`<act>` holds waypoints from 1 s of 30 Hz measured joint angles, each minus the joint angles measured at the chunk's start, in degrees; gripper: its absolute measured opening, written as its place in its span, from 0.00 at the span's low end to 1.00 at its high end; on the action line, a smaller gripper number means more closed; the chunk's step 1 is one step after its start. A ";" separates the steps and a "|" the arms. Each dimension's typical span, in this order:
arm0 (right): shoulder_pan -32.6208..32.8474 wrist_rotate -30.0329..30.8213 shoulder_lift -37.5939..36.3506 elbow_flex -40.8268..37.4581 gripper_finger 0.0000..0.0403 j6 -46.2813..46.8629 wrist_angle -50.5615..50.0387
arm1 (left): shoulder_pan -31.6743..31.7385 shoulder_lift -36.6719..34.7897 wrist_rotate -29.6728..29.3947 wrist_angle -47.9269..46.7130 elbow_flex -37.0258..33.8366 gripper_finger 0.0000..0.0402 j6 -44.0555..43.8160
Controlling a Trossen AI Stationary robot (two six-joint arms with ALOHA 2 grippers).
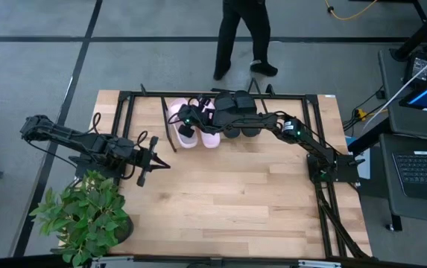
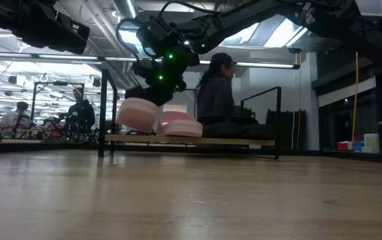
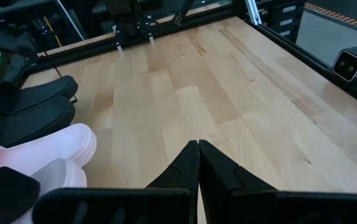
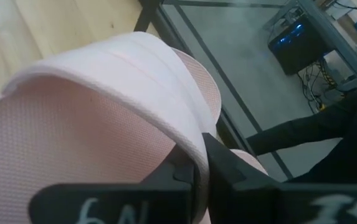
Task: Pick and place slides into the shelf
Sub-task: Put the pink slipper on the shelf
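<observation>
One pale pink slide is in my right gripper, which is shut on it at the far edge of the table. The second pink slide rests sole-down on the slanted wood shelf, right beside the first. Two black slides lie on the shelf to their right. My left gripper is shut and hovers over bare table, left of centre. My right gripper pinches the wide strap of the pink slide at the strap's edge between its two fingers, coming from above. The slide hangs tilted below the fingers over the shelf's left end. Whether its lower end touches the board, I cannot tell.
A large black metal frame runs around the far and right sides of the table. A potted plant stands at the near left corner. A person stands beyond the far edge. Bare wood spreads across the middle and near side.
</observation>
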 joint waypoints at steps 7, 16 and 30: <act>-0.02 0.02 0.28 -0.02 0.03 1.47 -0.23 | 0.00 0.00 0.01 -0.01 0.00 0.00 0.00; -0.12 0.41 2.46 0.07 0.03 1.32 2.43 | 0.00 0.01 0.01 -0.33 0.00 0.00 -0.28; -0.24 0.05 2.69 0.09 0.13 -0.44 2.48 | 0.00 0.01 0.01 -2.75 0.00 0.00 -1.77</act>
